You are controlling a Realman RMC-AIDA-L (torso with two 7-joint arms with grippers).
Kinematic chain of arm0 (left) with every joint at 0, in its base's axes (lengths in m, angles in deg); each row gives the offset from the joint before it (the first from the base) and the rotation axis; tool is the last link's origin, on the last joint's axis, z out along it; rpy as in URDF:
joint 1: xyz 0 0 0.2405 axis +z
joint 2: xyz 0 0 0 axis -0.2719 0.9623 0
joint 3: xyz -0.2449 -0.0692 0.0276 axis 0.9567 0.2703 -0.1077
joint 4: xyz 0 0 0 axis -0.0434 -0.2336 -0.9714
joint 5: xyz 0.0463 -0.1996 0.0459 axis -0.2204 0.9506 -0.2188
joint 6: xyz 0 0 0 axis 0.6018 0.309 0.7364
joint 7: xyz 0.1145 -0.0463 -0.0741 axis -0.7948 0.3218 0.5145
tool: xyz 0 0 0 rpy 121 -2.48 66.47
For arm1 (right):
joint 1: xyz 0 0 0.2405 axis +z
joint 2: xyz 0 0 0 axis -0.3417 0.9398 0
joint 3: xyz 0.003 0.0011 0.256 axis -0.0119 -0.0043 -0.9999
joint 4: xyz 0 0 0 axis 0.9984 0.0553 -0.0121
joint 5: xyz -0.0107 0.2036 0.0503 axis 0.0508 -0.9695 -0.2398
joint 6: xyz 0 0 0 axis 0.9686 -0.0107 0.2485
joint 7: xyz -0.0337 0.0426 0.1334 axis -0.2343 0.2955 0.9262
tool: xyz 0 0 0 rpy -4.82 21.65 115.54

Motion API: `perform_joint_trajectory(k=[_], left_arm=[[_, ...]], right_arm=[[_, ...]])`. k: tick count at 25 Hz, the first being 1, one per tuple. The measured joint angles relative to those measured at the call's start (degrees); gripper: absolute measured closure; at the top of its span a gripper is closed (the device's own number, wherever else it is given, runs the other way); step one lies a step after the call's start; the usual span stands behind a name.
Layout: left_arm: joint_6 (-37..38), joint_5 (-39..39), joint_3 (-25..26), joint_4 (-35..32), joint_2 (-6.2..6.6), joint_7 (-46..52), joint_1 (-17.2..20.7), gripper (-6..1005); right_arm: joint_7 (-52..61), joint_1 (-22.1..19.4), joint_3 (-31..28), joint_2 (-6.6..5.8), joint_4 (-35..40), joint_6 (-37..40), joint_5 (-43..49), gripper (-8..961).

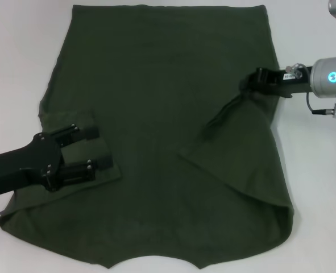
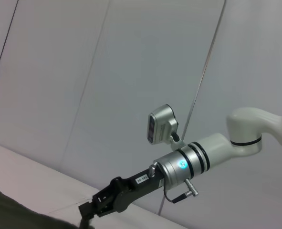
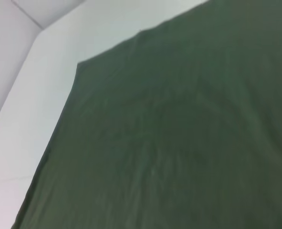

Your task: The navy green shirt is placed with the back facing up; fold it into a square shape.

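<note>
Nearest item: collar edge of the shirt [image 1: 156,102], cut in a curve at the near table [image 1: 20,68] edge in the head view. Garment lies spread across most of the white table, back up, hem at the far side.

Left sleeve: already turned in over the body, lying flat as a small panel. Left gripper [image 1: 102,152] is held above that panel, my jaws spread, holding nothing I can make out.

Right side: partly folded. A long flap runs from the near right corner up toward the middle of the right edge, raised off the body and not yet laid flat. Right gripper [image 1: 253,85] sits at the flap's high point, jaws pinched on a bunch of shirt cloth; a taut ridge runs down from the grip. The left wrist view shows the same gripper [image 2: 89,210] from across the table, tips at the dark fabric.

Handling, as I judge it: light, soft, limp, matte and not slippery; it will sag and crease wherever unsupported, and drag its lower layer if pulled low. Best holds: edges and corners, seam or hem where the cloth is doubled, with a shallow pinch taking the top layer only.
</note>
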Motion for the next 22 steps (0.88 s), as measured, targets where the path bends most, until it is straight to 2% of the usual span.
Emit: perform_joint_trajectory(k=[8, 11, 13, 19, 22], left_arm=[[-0.04, 0.0, 0.4, -0.09, 0.01, 0.23, -0.59, 130], [-0.03, 0.0, 0.97, -0.1, -0.09, 0.29, -0.54, 130], [-0.01, 0.0, 1.1, -0.1, -0.23, 0.31, -0.44, 130], [0.65, 0.0, 1.63, 0.0, -0.34, 3.12, -0.23, 129], [1.02, -0.02, 1.65, -0.02, 0.55, 9.18, -0.4, 129]], right_arm=[[-0.18, 0.65, -0.15, 0.63, -0.07, -2.94, -1.47, 620], [-0.49, 0.65, -0.01, 0.59, 0.24, -3.6, -2.56, 492], [-0.7, 0.55, -0.07, 0.28, 0.67, -3.38, -2.69, 406], [-3.91, -2.33, -0.38, -1.5, 3.7, 2.51, -6.81, 264], [-6.36, -4.66, -0.38, -2.96, 5.99, 9.86, -10.26, 265]])
